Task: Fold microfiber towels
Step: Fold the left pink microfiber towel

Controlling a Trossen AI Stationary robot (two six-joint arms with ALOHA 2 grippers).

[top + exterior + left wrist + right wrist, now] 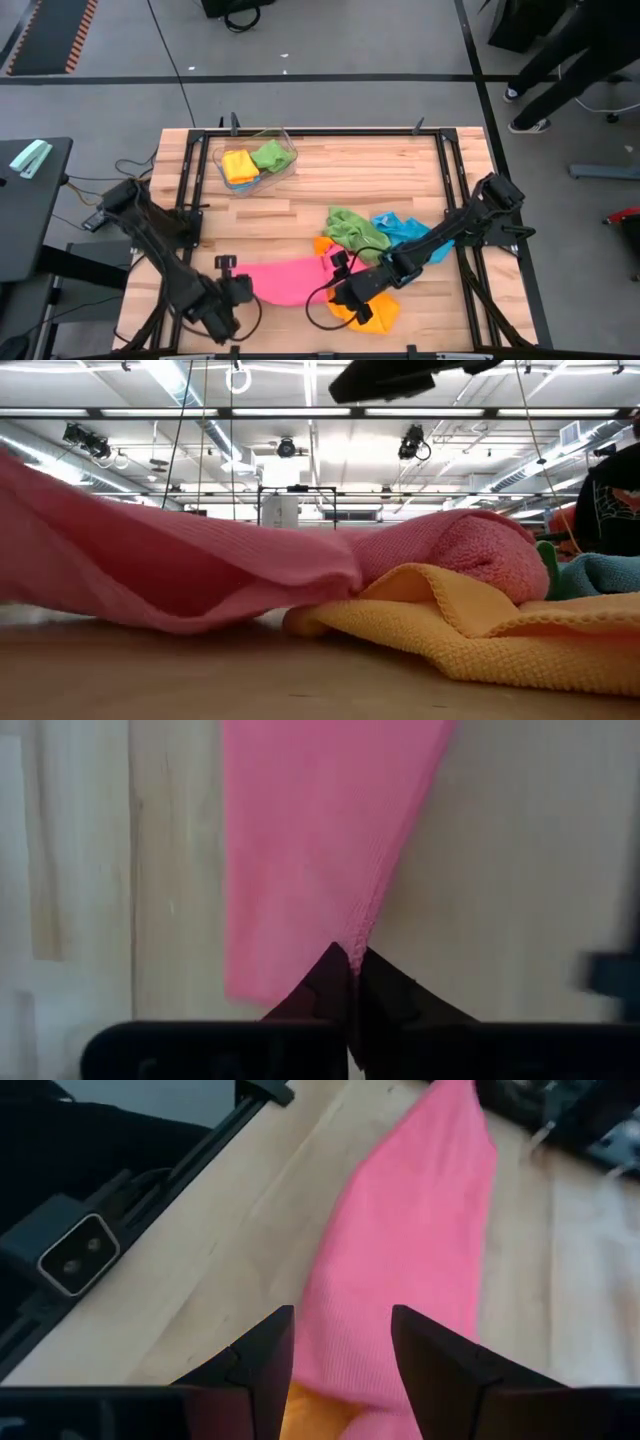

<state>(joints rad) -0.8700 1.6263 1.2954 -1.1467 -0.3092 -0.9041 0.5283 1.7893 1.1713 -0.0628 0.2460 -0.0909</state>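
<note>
The pink towel (200,575) fills the near foreground of the low view, sagging across the wooden table (400,175) with one end rising off to the side and its other end bunched on top of an orange-yellow towel (480,630) that lies crumpled on the boards just beside it.

From above, the pink towel (285,280) is drawn out into a long tapering strip near the table's front edge, its long axis running across the table from left to right. Its narrow end points toward the left gripper (232,295), which is closed tight on that corner; in the left wrist view the two dark fingers (325,982) meet with the cloth's tip pinched between them, and the pink towel (320,830) widens away from them over the wood. The wider end reaches the right gripper (350,293), which sits at the strip's opposite end above the orange-yellow towel (378,312). In the right wrist view its fingers (262,1350) stand apart with the pink towel (410,1250) running between and beyond them; whether they grip it cannot be told.

Behind these lie a green towel (352,228) and a blue towel (400,230), touching each other. A clear plastic bin (287,158) at the back holds three more folded cloths.
</note>
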